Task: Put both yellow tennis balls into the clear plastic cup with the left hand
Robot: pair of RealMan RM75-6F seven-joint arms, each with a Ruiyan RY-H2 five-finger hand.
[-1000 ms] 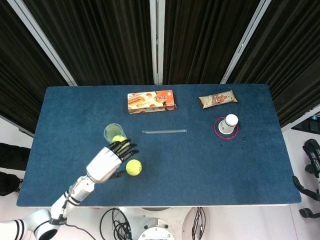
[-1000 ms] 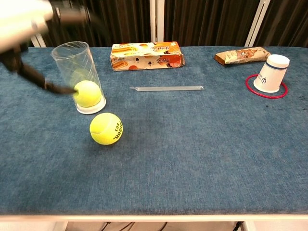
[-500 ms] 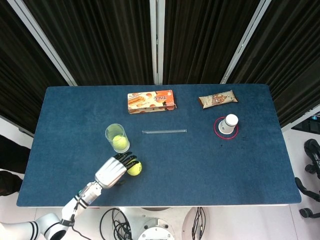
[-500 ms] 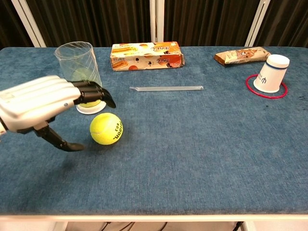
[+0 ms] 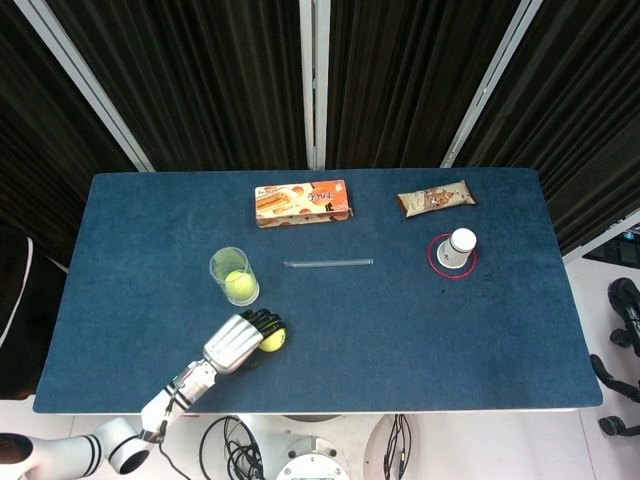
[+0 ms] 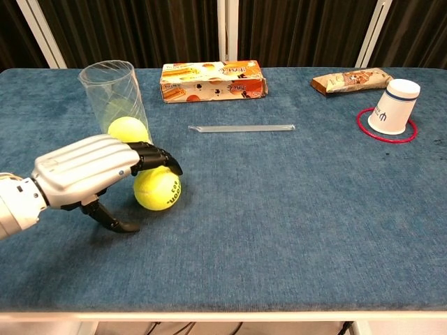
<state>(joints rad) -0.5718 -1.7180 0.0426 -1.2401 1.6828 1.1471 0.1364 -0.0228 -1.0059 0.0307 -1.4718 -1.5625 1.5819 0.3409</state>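
The white left hand (image 6: 91, 171) reaches in from the near left, low over the blue table (image 6: 293, 209), its dark fingers (image 6: 157, 157) draped over the top of a yellow tennis ball (image 6: 159, 190) that sits on the table. The fingers curve down over the ball and touch it, while the thumb (image 6: 112, 218) hangs apart below and to the left, clear of the ball, so the hand is partly spread and cupping rather than gripping. From the head view the hand (image 5: 238, 342) covers the left part of the ball (image 5: 272, 340).

Just beyond, on the far side of the hand, stands the clear plastic cup (image 6: 112, 98), upright, with a second yellow tennis ball (image 6: 126, 129) resting in its bottom.

Further off lie an orange snack box (image 6: 213, 80), a clear thin straw (image 6: 241, 128), a brown wrapped snack bar (image 6: 353, 80) and an upturned white paper cup (image 6: 392, 106) inside a red ring (image 6: 374, 132).
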